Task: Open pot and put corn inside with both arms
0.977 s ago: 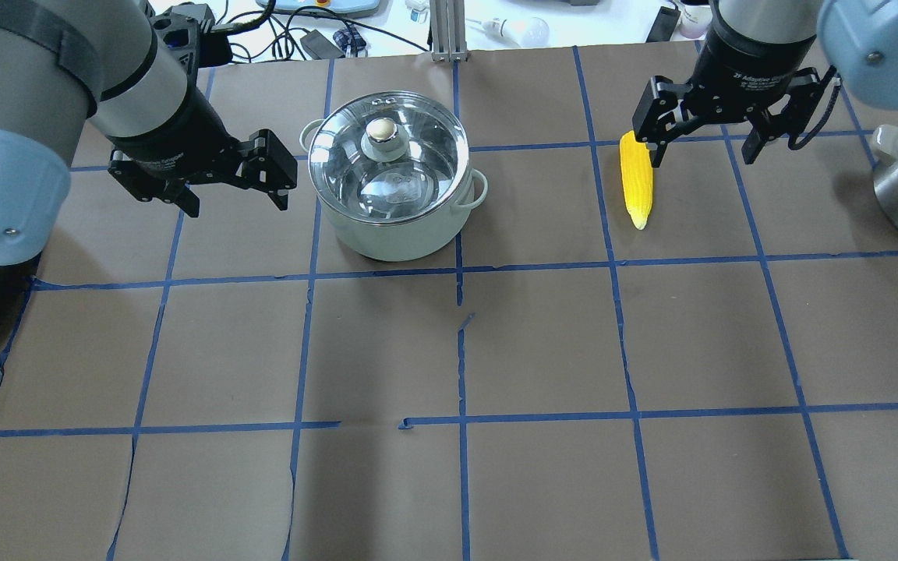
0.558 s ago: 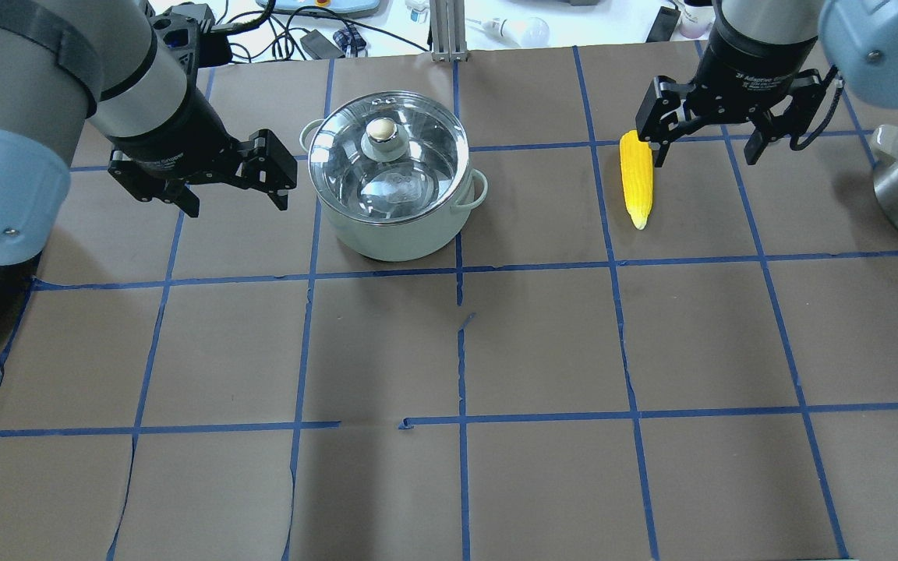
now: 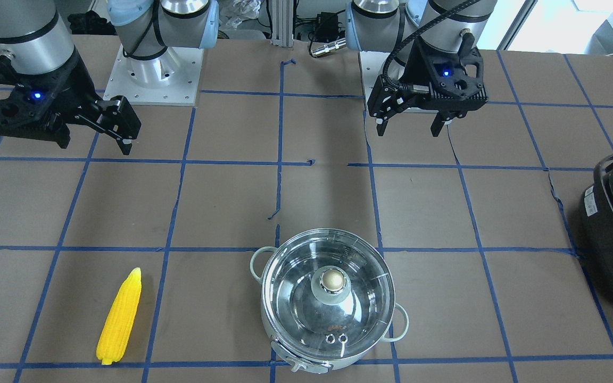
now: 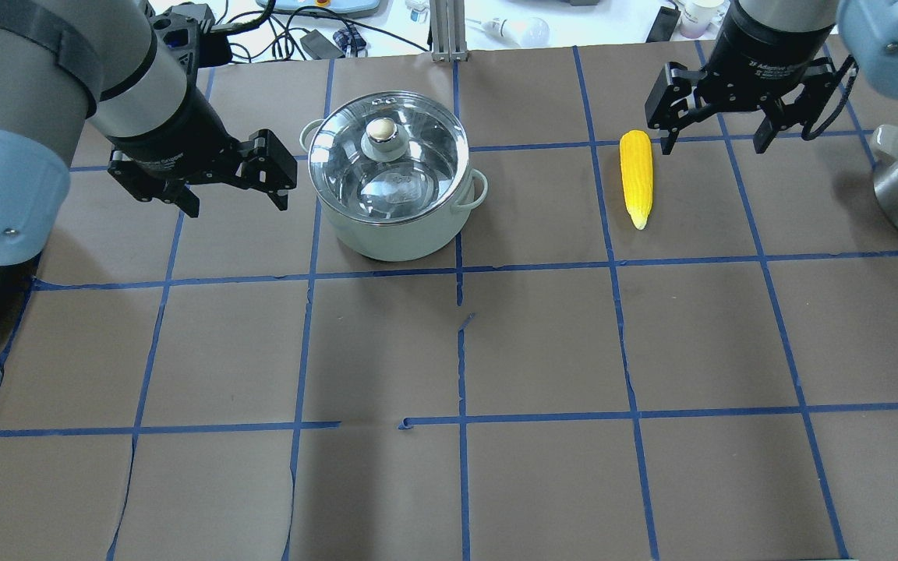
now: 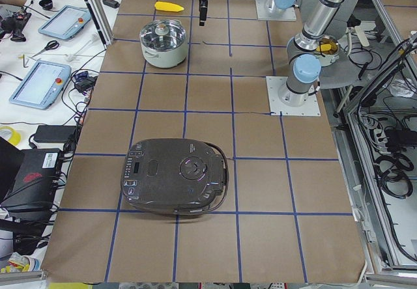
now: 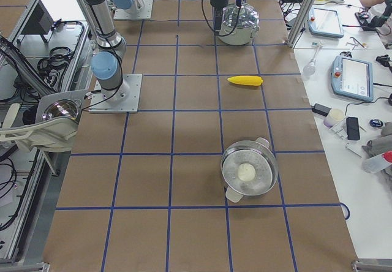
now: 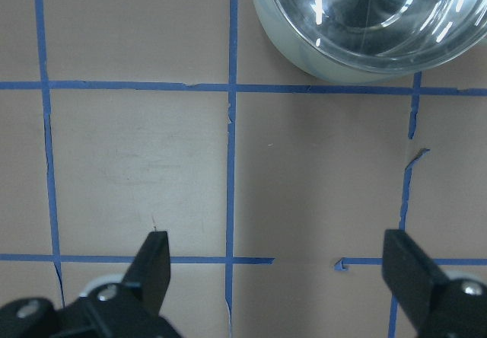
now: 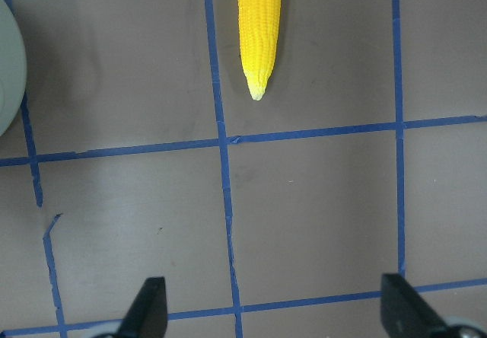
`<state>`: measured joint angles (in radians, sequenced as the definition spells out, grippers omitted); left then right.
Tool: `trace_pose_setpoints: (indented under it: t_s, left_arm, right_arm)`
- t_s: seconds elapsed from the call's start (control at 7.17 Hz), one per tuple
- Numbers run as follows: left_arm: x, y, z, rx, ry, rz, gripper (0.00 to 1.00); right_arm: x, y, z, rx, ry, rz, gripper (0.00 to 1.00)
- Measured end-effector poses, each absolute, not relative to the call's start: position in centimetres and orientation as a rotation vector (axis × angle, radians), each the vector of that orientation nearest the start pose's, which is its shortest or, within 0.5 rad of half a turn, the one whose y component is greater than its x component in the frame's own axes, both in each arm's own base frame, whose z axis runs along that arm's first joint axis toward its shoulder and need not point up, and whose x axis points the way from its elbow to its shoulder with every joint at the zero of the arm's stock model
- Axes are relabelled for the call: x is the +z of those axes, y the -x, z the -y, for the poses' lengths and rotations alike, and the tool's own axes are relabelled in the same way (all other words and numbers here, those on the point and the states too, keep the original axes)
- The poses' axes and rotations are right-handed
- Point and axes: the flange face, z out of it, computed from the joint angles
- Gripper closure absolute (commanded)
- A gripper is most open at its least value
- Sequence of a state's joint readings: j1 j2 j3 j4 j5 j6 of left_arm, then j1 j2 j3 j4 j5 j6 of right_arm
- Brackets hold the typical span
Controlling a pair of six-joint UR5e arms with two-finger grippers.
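Overhead view: pale grey-white steel pot [image 4: 394, 238], glass lid [image 4: 418, 167] on, and yellow toy corn cob [image 4: 636, 178] sit near the operators' edge. Front view: left gripper [image 3: 408, 127] and right gripper [image 3: 95, 143] hang wide open, empty. Likely the approach step; next, left should close on the beige knob [image 3: 333, 280].

The desk [image 4: 542, 343], papered brown and gridded with blue tape, carried a lidded pot [image 4: 394, 241] and a corn cob [image 4: 636, 178] well apart, a black cooker [image 5: 174, 183] at one end and a steel pan [image 6: 228, 175] at the other.
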<state>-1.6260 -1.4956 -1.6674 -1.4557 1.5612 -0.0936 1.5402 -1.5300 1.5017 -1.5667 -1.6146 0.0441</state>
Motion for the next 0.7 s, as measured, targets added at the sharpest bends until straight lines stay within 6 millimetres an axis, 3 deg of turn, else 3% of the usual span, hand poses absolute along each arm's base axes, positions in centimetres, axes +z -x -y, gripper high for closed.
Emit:
trace_pose_setpoints:
  t_s: [0.7]
  left_arm:
    - [48.8, 15.99, 46.06, -0.146, 0.06, -3.154, 0.0]
  right_arm:
    - [50.82, -11.93, 50.9, -0.06, -0.118, -3.175, 0.0]
